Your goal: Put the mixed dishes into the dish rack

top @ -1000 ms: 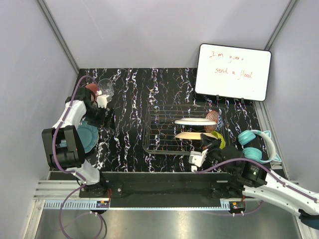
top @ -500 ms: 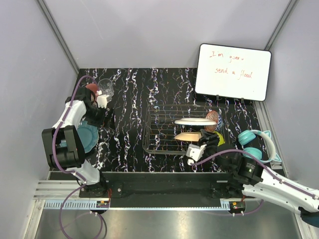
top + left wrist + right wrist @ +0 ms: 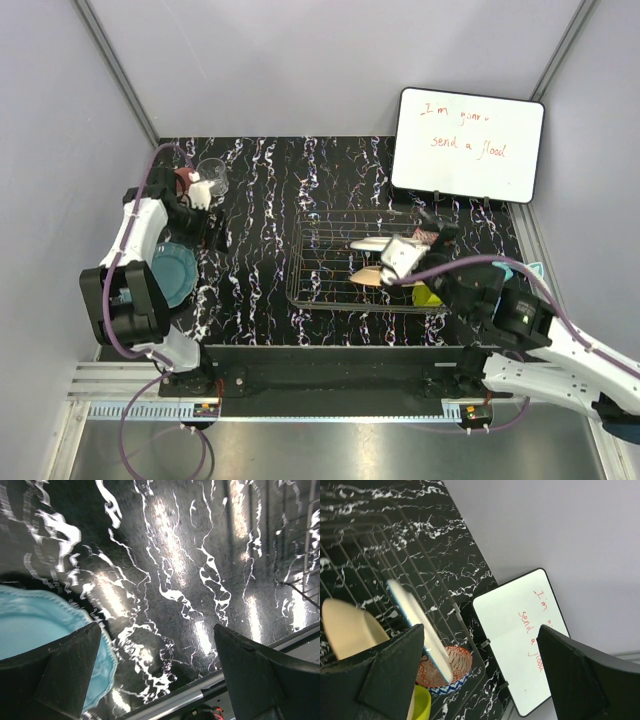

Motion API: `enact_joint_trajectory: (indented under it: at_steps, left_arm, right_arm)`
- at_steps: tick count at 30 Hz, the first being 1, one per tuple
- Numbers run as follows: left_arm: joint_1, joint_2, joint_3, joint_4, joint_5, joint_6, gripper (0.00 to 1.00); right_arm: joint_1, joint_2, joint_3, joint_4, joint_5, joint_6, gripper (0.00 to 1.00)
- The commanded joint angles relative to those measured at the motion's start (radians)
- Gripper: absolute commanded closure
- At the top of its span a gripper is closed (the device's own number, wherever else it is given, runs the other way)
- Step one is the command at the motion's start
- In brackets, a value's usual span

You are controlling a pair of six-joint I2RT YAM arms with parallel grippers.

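The dish rack (image 3: 318,262) stands mid-table. In it a white plate (image 3: 370,243) and a peach plate (image 3: 366,276) stand on edge, with a lime-green bowl (image 3: 428,296) at its right front corner. The right wrist view shows the white plate (image 3: 412,615), peach plate (image 3: 350,630), red-white bowl (image 3: 451,672) and lime-green bowl (image 3: 420,702) below. My right gripper (image 3: 420,247) hovers open above the rack's right end, holding nothing. My left gripper (image 3: 212,228) is open and empty over bare table beside the teal plate (image 3: 35,630). A clear glass (image 3: 212,172) and dark red mug (image 3: 184,180) stand at the far left.
A whiteboard (image 3: 468,143) with red writing stands behind the rack at the back right, also in the right wrist view (image 3: 520,635). The table's near metal edge (image 3: 210,685) lies low in the left wrist view. Grey walls close in three sides.
My right gripper opened, let go of the peach plate in the rack and rose back over the rack's right end. The left arm shifted slightly away from me.
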State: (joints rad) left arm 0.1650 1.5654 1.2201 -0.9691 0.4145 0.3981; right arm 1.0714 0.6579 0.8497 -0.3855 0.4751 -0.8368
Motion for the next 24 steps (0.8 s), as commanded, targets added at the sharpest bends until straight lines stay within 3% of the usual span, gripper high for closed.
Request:
enact_joint_trajectory:
  at_steps: [1, 4, 10, 15, 17, 24]
  left_arm:
    - [0.057, -0.112, 0.097, -0.080, 0.004, 0.050, 0.01]
    - [0.138, -0.162, 0.085, -0.129, -0.016, 0.113, 0.01]
    - [0.376, -0.223, -0.014, -0.186, -0.026, 0.251, 0.01]
    - [0.589, -0.248, -0.114, -0.204, -0.042, 0.396, 0.01]
    - [0.642, -0.239, -0.131, -0.215, -0.049, 0.448, 0.01]
    - [0.824, -0.150, -0.122, -0.200, -0.028, 0.516, 0.01]
  right_arm:
    - [0.002, 0.217, 0.259, 0.039, 0.118, 0.214, 0.01]
    - [0.001, 0.362, 0.382, 0.022, 0.129, 0.270, 0.00]
    - [-0.074, 0.673, 0.564, 0.016, -0.098, 0.514, 0.00]
    - [-0.203, 1.029, 0.937, -0.055, -0.357, 0.738, 0.00]
    - [-0.203, 1.103, 1.049, -0.061, -0.442, 0.740, 0.00]
    - [-0.244, 1.295, 1.146, -0.049, -0.604, 0.856, 0.00]
